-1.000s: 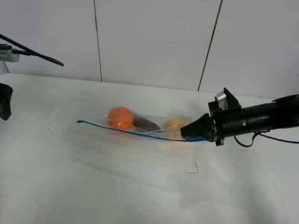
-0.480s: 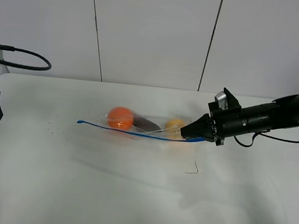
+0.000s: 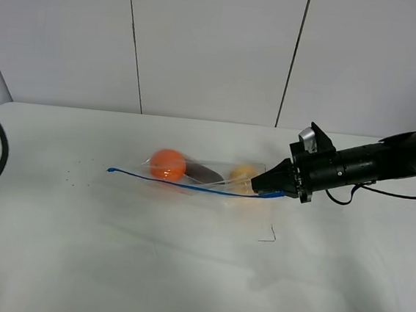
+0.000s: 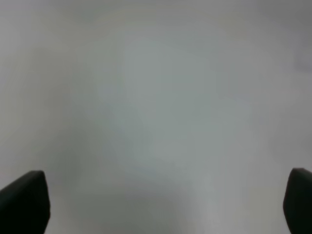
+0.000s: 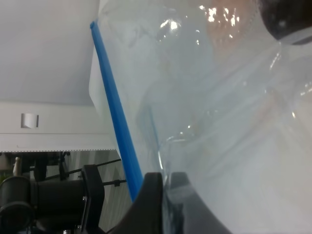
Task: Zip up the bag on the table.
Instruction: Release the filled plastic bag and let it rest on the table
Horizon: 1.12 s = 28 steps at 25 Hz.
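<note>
Mid-worktop [image 3: 182, 271], toward the far side: the bag [image 3: 205, 175] is held partly up off the worktop, with its blue zipper strip [image 3: 168, 182] along the near edge and the right hand [image 3: 262, 188] pinched onto the strip's right end. The film looks light, limp and slick, lumpy with round items [image 3: 167, 164], so it will likely drag unless anchored; the stiffer strip is the best hold, and its left end is free. The left hand [image 4: 161, 202] is spread and empty, outside the high view; there is open worktop all round, with the edges well apart from the bag.
</note>
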{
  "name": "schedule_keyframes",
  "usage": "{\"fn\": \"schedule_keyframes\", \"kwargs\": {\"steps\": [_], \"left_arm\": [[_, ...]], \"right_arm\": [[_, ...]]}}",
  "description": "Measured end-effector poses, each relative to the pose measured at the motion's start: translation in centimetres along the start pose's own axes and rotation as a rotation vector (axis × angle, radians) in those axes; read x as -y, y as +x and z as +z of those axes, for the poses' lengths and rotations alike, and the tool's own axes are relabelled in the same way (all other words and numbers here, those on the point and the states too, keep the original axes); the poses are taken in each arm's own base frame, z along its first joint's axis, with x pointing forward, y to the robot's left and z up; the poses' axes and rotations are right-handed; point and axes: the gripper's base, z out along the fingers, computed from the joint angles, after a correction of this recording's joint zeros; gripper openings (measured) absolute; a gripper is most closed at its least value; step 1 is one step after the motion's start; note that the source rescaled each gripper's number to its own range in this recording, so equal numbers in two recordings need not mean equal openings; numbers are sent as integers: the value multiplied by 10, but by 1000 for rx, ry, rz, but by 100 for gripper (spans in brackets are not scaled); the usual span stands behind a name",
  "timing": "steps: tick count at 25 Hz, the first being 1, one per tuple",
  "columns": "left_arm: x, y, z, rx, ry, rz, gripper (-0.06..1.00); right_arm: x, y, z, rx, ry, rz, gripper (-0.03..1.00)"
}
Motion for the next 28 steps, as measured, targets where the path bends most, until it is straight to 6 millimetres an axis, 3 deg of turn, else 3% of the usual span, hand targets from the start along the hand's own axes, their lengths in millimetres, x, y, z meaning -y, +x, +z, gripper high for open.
{"fn": "schedule_keyframes", "kwargs": {"steps": [8, 16, 28], "left_arm": [[2, 44, -29, 111, 18, -25, 100], [5, 79, -34, 217, 36, -39, 100], [7, 106, -46, 383, 49, -50, 100]], "right_arm": [[0, 0, 0, 0, 0, 0, 0], [0, 0, 0, 0, 0, -1, 0], [0, 0, 0, -1, 1, -4, 0]]}}
